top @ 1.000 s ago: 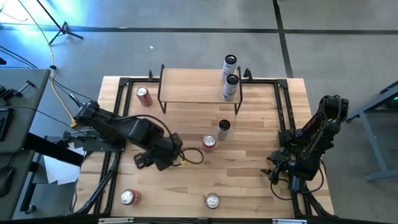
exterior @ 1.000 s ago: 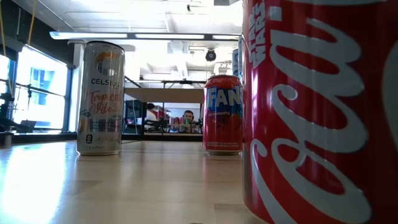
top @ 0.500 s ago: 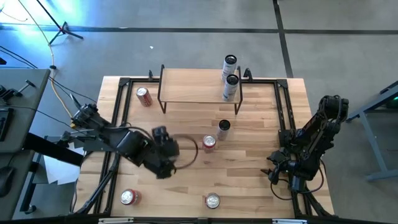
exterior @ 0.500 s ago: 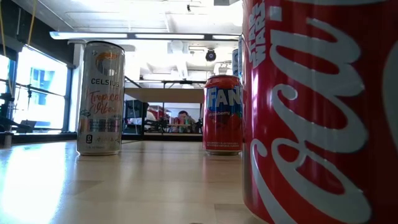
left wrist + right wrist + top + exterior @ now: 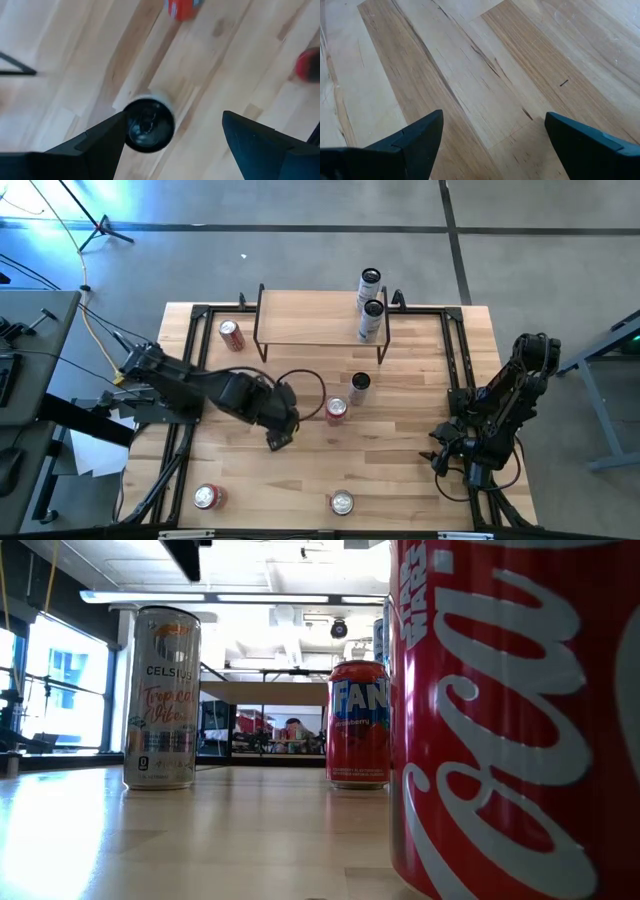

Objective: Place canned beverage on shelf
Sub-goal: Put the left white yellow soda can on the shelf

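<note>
The shelf (image 5: 310, 320) stands at the table's far side, with two slim pale cans (image 5: 371, 315) at its right end. A dark-topped pale can (image 5: 360, 383) and a red can (image 5: 336, 410) stand upright mid-table. My left gripper (image 5: 280, 435) hangs open above the wood, just left of the red can and touching nothing. In the left wrist view my left gripper (image 5: 173, 117) has the dark-topped can (image 5: 148, 125) below it, between the spread fingers. My right gripper (image 5: 442, 460) waits open over bare wood at the near right, and the right wrist view shows my right gripper (image 5: 490, 145) empty.
More red cans stand at the far left (image 5: 232, 335) and near left (image 5: 207, 497), and a silver-topped can (image 5: 342, 502) at the near edge. A black rail frame (image 5: 195, 360) runs along the table's sides. A cable loop (image 5: 305, 385) arches off my left wrist.
My left gripper has moved toward the table's right edge, closer to the red can, and sunk a little while its wrist rolled about a quarter turn. One of its fingers now shows at the top of the low view. The cans have stayed put.
</note>
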{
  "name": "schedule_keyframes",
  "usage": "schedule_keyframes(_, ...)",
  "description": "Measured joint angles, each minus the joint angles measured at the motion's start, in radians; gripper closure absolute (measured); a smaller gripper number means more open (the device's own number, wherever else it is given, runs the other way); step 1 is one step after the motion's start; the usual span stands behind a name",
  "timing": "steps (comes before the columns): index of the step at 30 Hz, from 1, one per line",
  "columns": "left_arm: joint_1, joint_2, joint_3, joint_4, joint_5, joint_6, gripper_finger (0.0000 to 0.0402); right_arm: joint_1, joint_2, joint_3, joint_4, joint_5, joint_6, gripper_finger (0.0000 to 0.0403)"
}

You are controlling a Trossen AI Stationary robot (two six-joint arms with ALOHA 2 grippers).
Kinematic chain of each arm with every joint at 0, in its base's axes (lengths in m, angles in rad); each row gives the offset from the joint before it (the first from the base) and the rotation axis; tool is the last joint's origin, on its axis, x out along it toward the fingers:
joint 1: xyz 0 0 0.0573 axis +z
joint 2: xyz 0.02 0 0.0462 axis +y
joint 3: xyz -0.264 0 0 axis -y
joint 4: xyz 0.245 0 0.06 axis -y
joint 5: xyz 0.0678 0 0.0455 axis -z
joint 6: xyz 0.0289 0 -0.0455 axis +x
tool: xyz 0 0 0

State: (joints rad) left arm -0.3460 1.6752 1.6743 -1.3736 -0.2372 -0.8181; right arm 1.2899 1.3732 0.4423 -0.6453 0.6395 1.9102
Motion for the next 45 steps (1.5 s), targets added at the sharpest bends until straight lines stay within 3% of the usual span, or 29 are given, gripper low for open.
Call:
schedule_keyframes(10,0.059,0.0,-0.092,-0.021,0.07,0.018,0.0089,0.0,0.0,0.0,0.0,0.0,0.0,0.0064)
schedule_keyframes(45,0.105,0.052,-0.092,-0.02,0.211,0.009,0.0103,0.0,0.0,0.0,0.0,0.0,0.0,0.0064)
